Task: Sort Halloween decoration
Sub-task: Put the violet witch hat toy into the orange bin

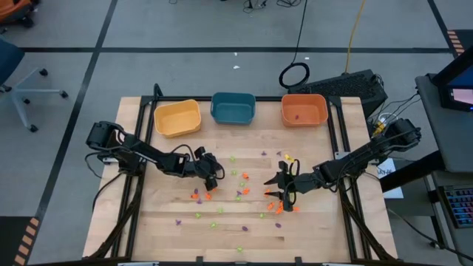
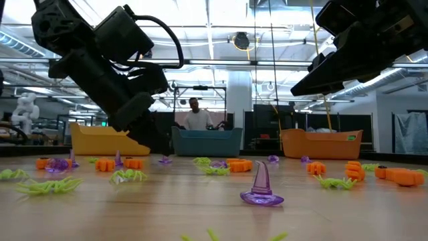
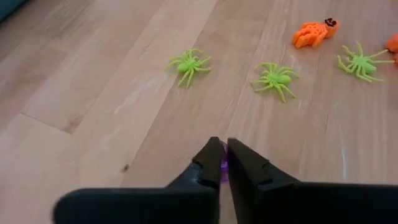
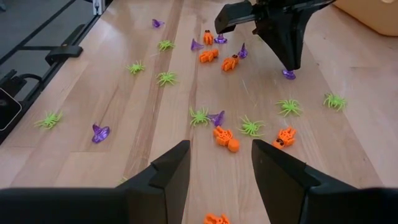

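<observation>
Left gripper [image 3: 222,163] down at the tabletop left of centre, fingers pinched together on a small purple trinket [image 3: 223,169], probably a witch hat, though only a sliver shows between the tips. Low and steep like that, judging by the pose, to nip something tiny off flat wood. Seen from the right wrist, tips touching the purple piece on the boards.

Right gripper [image 4: 219,163] poised just above the table right of centre, fingers partly open with nothing between them; aimed down over scattered pieces, likely lining up a next pick.

Halloween decoration [image 1: 244,193] strewn across the middle and near part of the table: green spiders [image 3: 188,63], orange pumpkins [image 4: 225,138], purple hats [image 2: 261,186]. Mostly unsorted.

Along the far edge, yellow bin [image 1: 177,117] at left, teal bin [image 1: 233,108] in the middle, orange bin [image 1: 304,109] at right with a few bits inside. Set in a row within reach of both arms, presumably one per colour.

Pale butcher-block wooden table [image 1: 318,229] on a dark frame. Beyond: grey floor with black tape lines, a lab hall with ceiling lights, a person [image 2: 195,115] seated far behind the teal bin.
</observation>
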You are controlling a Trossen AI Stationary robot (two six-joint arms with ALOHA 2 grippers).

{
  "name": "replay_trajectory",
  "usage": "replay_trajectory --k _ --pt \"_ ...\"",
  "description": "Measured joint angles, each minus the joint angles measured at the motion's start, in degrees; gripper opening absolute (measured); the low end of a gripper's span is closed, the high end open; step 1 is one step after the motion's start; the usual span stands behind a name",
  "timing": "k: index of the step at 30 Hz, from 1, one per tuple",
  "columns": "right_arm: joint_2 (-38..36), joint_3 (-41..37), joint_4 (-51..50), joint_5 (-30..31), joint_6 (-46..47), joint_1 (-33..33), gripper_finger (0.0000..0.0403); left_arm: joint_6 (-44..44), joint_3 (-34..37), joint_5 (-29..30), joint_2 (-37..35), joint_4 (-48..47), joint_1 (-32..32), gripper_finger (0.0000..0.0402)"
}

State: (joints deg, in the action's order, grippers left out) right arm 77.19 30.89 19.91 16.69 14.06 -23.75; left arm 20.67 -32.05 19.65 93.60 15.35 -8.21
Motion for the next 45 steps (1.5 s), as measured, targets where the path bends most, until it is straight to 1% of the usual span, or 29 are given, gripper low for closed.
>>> replay_trajectory --k 7,9,13,18,22,24,26,30,34,41,45 --pt "0.0 0.0 0.03 0.0 0.2 0.0 0.016 -0.2 0.0 -0.04 -0.02 0.07 -0.07 0.0002" --pt "0.15 0.0 0.49 0.0 1.86 0.0 0.016 -0.48 0.0 -0.15 -0.33 0.38 -0.11 0.0002" --pt "2.92 0.0 3.85 -0.07 3.39 -0.37 0.016 -1.88 -0.15 -0.68 -2.98 0.94 -0.77 0.0001" --pt "8.88 0.02 13.7 -0.11 0.37 -0.29 0.016 -5.08 -0.15 -0.54 -8.88 2.37 -2.74 0.0001" --pt "11.48 0.02 19.97 1.47 -3.94 0.18 0.016 -10.43 -0.15 0.1 -13.74 6.12 -4.5 0.0" --pt "11.74 0.02 21.51 2.97 -5.96 0.24 0.016 -14.95 -0.15 0.12 -15.68 8.76 -5.37 0.0" --pt "11.74 0.02 22.66 3.06 -7.66 0.26 0.016 -20.41 -0.15 0.14 -16.66 11.98 -6.54 0.0" --pt "11.74 0.02 23.73 3.0 -10.13 0.24 0.016 -26.76 -0.15 0.12 -16.49 18.99 -9.11 0.0" --pt "11.74 0.02 23.83 3.02 -10.45 0.28 0.016 -29.89 -0.11 -0.49 -14.06 25.76 -10.86 0.0" --pt "11.74 0.0 25.36 2.99 -10.71 0.28 0.016 -31.02 -0.13 -3.93 -10.58 37.22 -11.43 0.0" --pt "11.74 0.0 25.32 2.99 -10.71 0.28 0.016 -31.52 -0.13 -4.44 -9.59 40.48 -11.35 0.0"
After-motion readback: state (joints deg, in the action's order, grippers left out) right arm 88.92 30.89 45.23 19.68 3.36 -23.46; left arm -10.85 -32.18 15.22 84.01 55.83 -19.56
